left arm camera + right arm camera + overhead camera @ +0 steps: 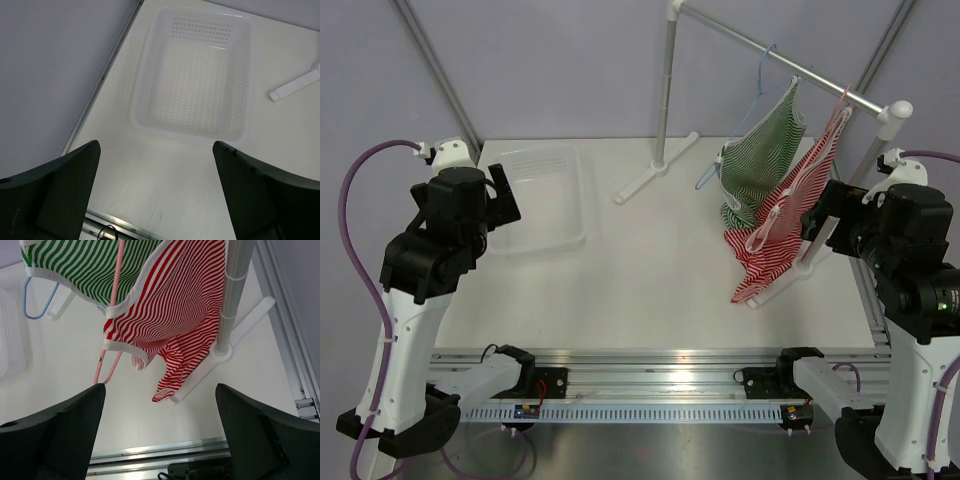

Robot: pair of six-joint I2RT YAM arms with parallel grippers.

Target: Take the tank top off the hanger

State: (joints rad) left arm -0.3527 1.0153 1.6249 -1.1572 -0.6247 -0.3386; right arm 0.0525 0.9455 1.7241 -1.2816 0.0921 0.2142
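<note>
A red-and-white striped tank top [782, 222] hangs on a pink hanger [842, 100] from the white rail [775, 58] at the back right. A green-and-white striped tank top [760, 162] hangs on a blue hanger [763, 62] beside it. In the right wrist view the red top [175, 320] and the pink hanger [116, 310] fill the upper half, the green top [95, 267] upper left. My right gripper [817, 222] is open and empty, just right of the red top. My left gripper [505, 195] is open and empty over the basket.
A white perforated basket [578, 190] lies at the back left; it also shows in the left wrist view [141, 102]. The rack's white post [231, 295] and foot [245, 325] stand close to the right gripper. A metal rail [650, 358] runs along the near edge.
</note>
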